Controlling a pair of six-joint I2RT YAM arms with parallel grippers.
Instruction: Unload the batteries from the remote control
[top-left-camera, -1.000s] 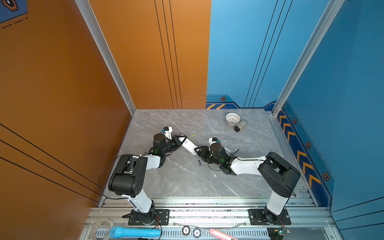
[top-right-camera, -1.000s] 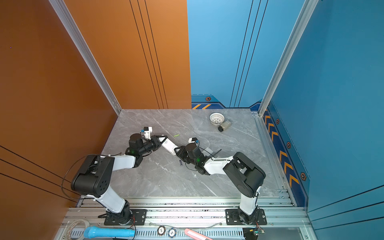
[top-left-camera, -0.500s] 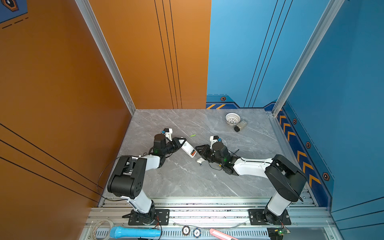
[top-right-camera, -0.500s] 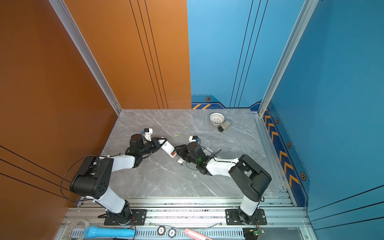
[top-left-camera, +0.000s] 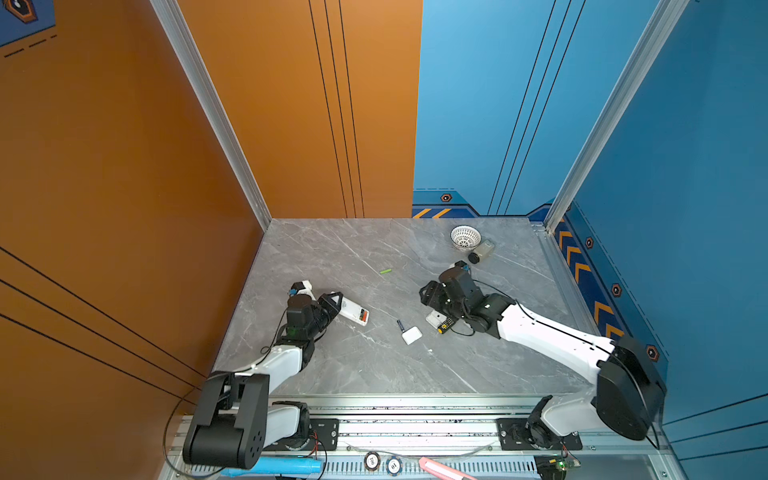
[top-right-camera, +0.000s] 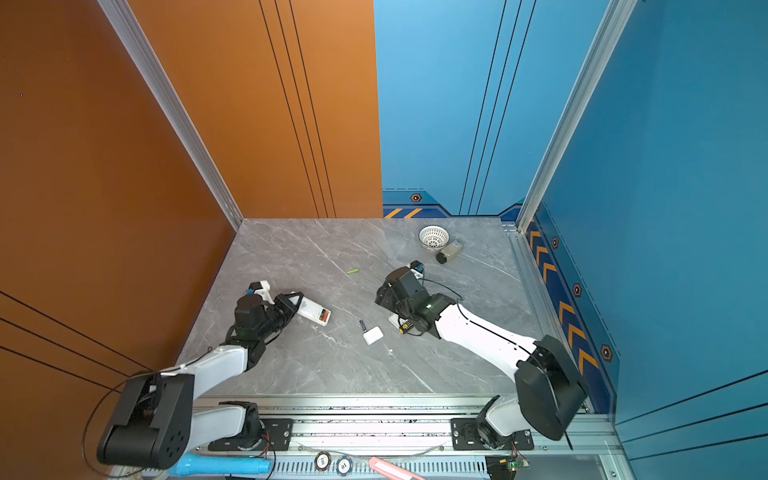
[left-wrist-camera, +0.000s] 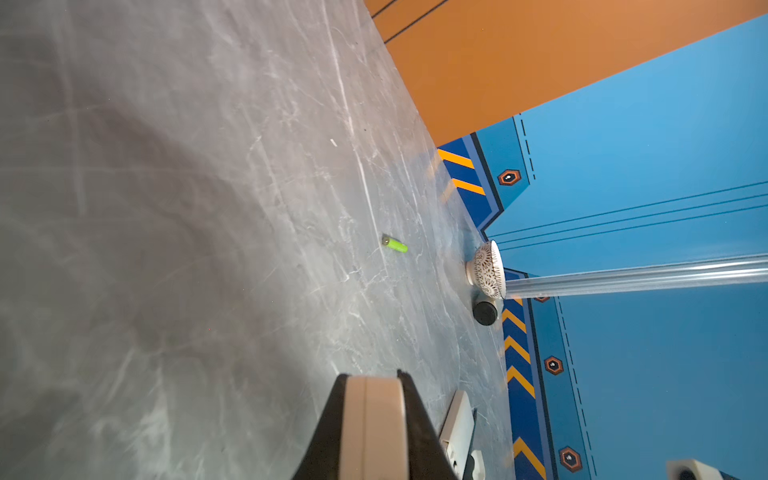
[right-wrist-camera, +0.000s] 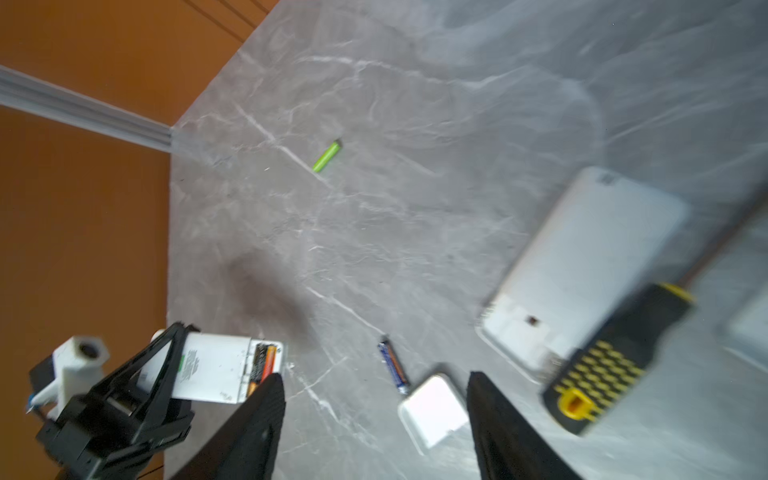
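Left gripper (top-left-camera: 335, 302) clamps the remote control (top-left-camera: 351, 311). The orange and black batteries (top-left-camera: 364, 316) sit exposed at its free end, lying one-to-seven in a top view. Right gripper (right-wrist-camera: 374, 376), jaws wide and empty, is the free one, with those cells at its nine o'clock.

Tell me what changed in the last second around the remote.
The right gripper opened and drew back to the right, away from the remote; a small white cover now lies beside the bluish battery. The left gripper, shut on the remote, pulled it back leftward. The green battery stayed put.
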